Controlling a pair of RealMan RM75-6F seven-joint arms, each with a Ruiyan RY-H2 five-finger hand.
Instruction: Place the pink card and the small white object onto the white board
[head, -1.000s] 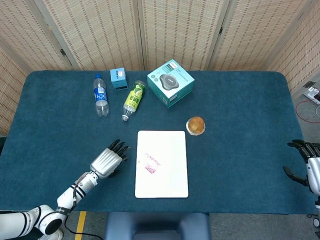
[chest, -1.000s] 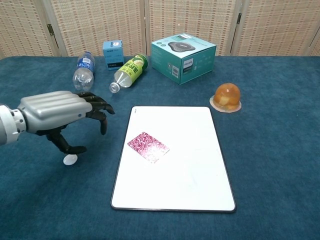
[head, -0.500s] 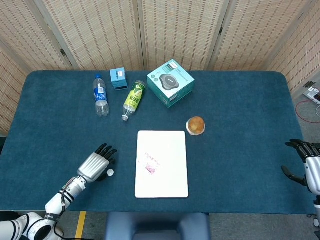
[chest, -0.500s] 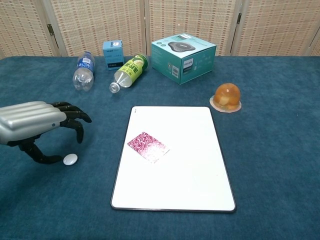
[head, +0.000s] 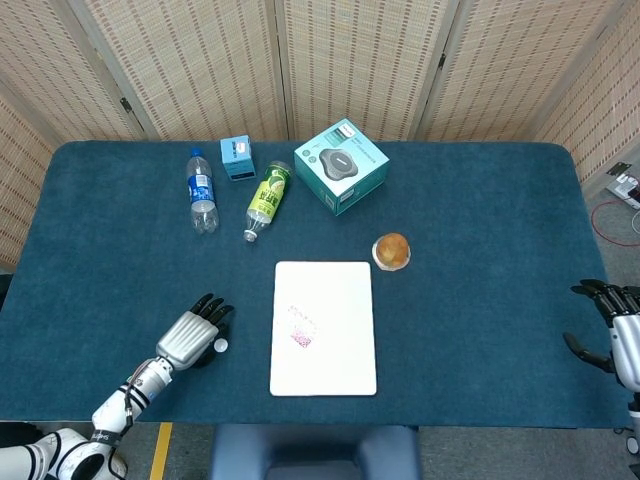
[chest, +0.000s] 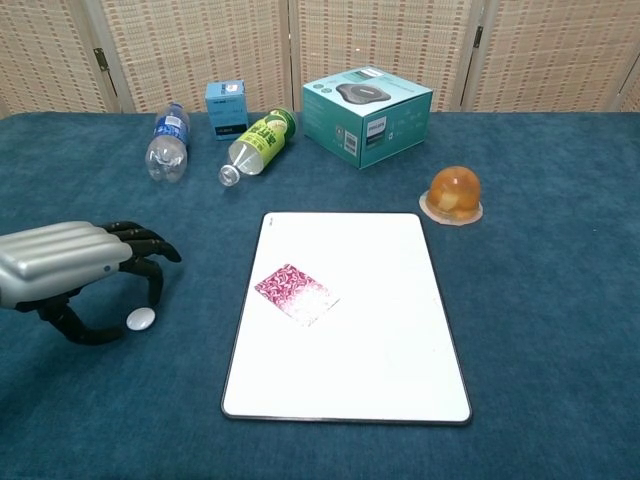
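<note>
The white board (head: 324, 367) (chest: 390, 380) lies flat at the table's front middle. On its left half rests the pink card (head: 301, 337) (chest: 296, 294). The small white object (head: 220, 346) (chest: 140, 319), a round disc, lies on the blue cloth left of the board. My left hand (head: 187, 335) (chest: 72, 262) hovers over it, fingers curved down around the disc and thumb close beside it, holding nothing. My right hand (head: 613, 328) sits at the table's right edge, fingers spread, empty; the chest view does not show it.
At the back are a lying clear water bottle (head: 201, 193), a small blue box (head: 237, 156), a lying green bottle (head: 266, 196) and a teal box (head: 341, 165). An orange dome on a saucer (head: 392, 251) sits just off the board's far right corner.
My left hand drew back toward the front left, uncovering the white disc, then settled with its fingers curved over it. The card, board and right hand stayed put.
</note>
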